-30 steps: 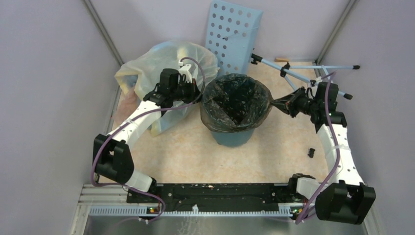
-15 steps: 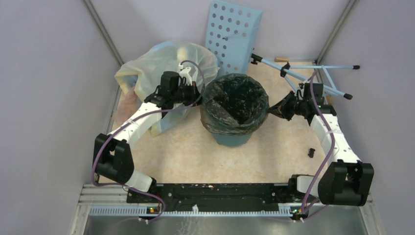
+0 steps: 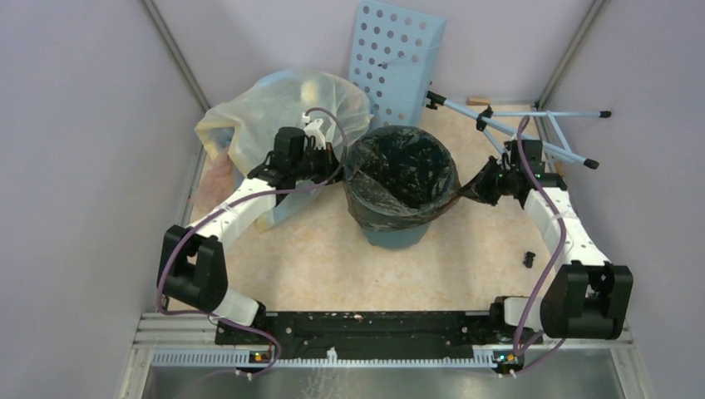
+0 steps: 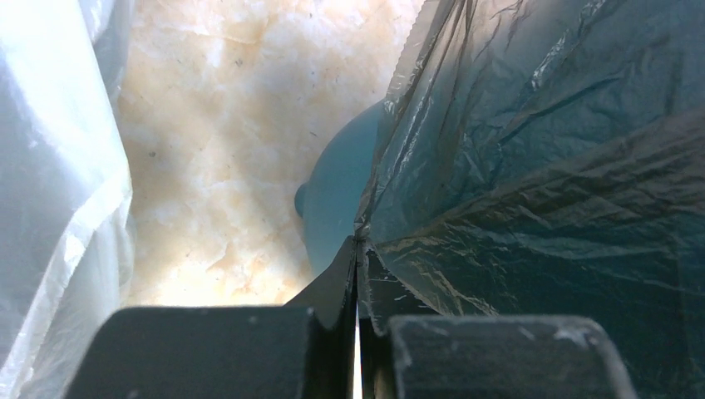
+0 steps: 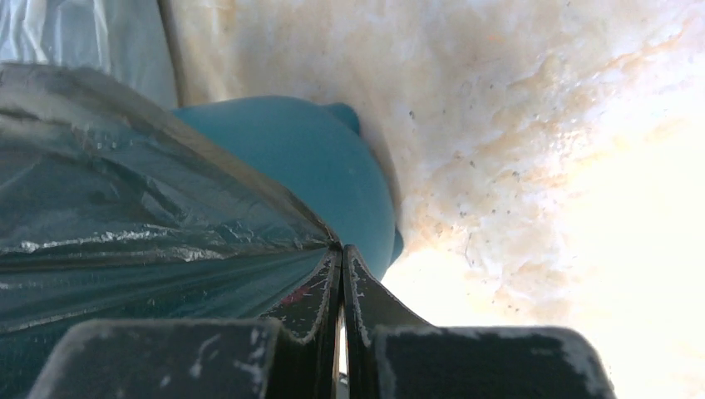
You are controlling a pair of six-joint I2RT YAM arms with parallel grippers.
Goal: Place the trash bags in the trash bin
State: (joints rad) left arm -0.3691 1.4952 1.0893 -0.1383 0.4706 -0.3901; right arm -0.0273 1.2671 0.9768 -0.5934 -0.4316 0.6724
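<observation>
Table [image 3: 332, 258]: marbled top, and your two arms reach in from the near edge. Sack [image 3: 249, 116], pale and stuffed, sits back left. Perforated panel [image 3: 395, 58] leans at the back. Neither is yours to move. Bin [image 3: 397, 234] stands upright mid-table just right of the sack, mouth up, long axis vertical, tapering to its base. Bag [image 3: 399, 170] sits in the bin as a liner: mouth open upward, body hanging down inside, rim folded out over the lip most of the way round. Its wide axis runs left to right between your grippers, and on the right the film is drawn out to a point beyond the lip. Left gripper [image 4: 357, 249] is closed flat on a pinch of film at the bin's left wall. Right gripper [image 5: 341, 253] is closed likewise on the drawn-out tail at the right. Handling, as judged: the film is thin, near weightless, limp and crinkly, slippery against smooth plastic, and likely to tear if you pull hard against the lip. Take hold at the rim edge only, on a doubled fold if you can, and use low tension.
</observation>
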